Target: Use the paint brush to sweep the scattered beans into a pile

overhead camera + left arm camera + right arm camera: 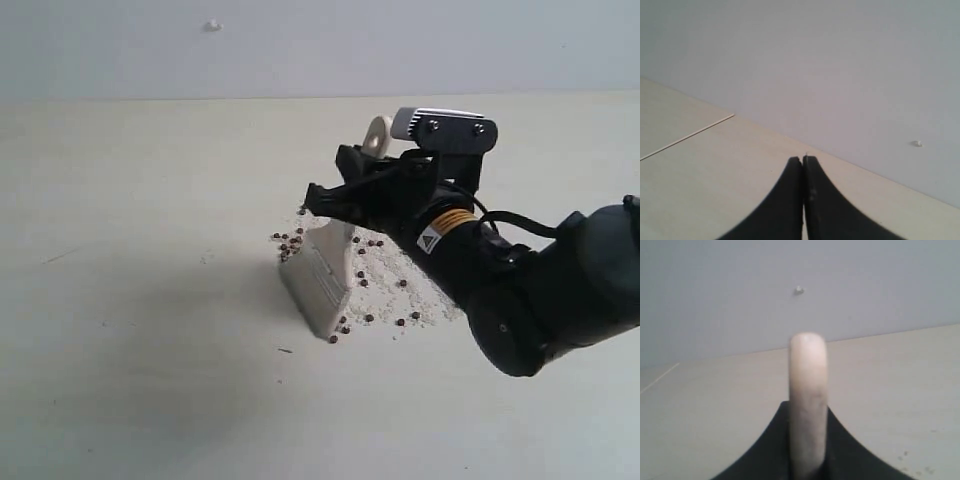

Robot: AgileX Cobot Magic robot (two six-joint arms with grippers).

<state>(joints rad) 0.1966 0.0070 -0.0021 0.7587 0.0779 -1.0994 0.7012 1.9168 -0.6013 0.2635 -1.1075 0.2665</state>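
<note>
My right gripper (pixel 352 192) is shut on the pale wooden handle of the paint brush (pixel 318 275). Its cream bristles touch the table and its handle end sticks up between the jaws (pixel 808 385). Small reddish-brown beans (pixel 290 242) cluster on the far side of the brush head. More beans (pixel 372 282) lie spread among whitish crumbs on the arm's side of the brush, a few by the bristle tip (pixel 340 328). No compact pile shows. My left gripper (pixel 803 160) is shut with nothing in it, and it is out of the exterior view.
The pale table (pixel 140 300) stretches bare to the left and front of the brush. A grey wall (pixel 300 45) with a small white fixture (pixel 212 25) runs behind. My right arm (pixel 540 290) covers the table's right side.
</note>
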